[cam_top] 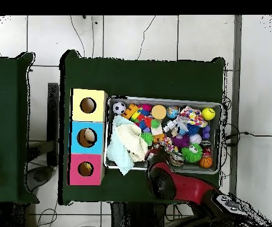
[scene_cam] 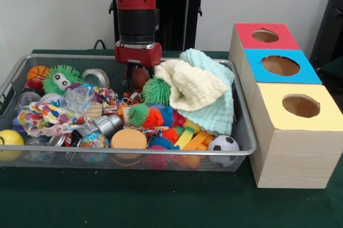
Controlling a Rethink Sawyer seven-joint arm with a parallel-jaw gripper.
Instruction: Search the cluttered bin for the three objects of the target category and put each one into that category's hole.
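Note:
The bin (scene_cam: 134, 153) is a silver wire-mesh basket full of toys; it also shows in the overhead view (cam_top: 162, 99). My gripper (scene_cam: 138, 82) reaches down into the bin's far middle, just left of a green spiky ball (scene_cam: 156, 91). A dark red-brown round thing (scene_cam: 141, 78) sits right at the gripper's tip. In the overhead view the gripper (cam_top: 156, 155) is at the bin's near edge, mostly hidden by the arm. The hole (scene_cam: 265, 36) in the red-topped box lies to the right of the bin and also shows in the overhead view (cam_top: 85, 169).
Cream and mint cloths (scene_cam: 201, 91) cover the bin's right part. A soccer ball (scene_cam: 223, 144), orange disc (scene_cam: 128, 139), yellow ball (scene_cam: 8, 139), small basketball (scene_cam: 37, 72) and green fuzzy toy (scene_cam: 61, 79) lie in the clutter. Blue-topped (scene_cam: 280, 65) and yellow-topped (scene_cam: 300, 105) boxes stand beside the red one.

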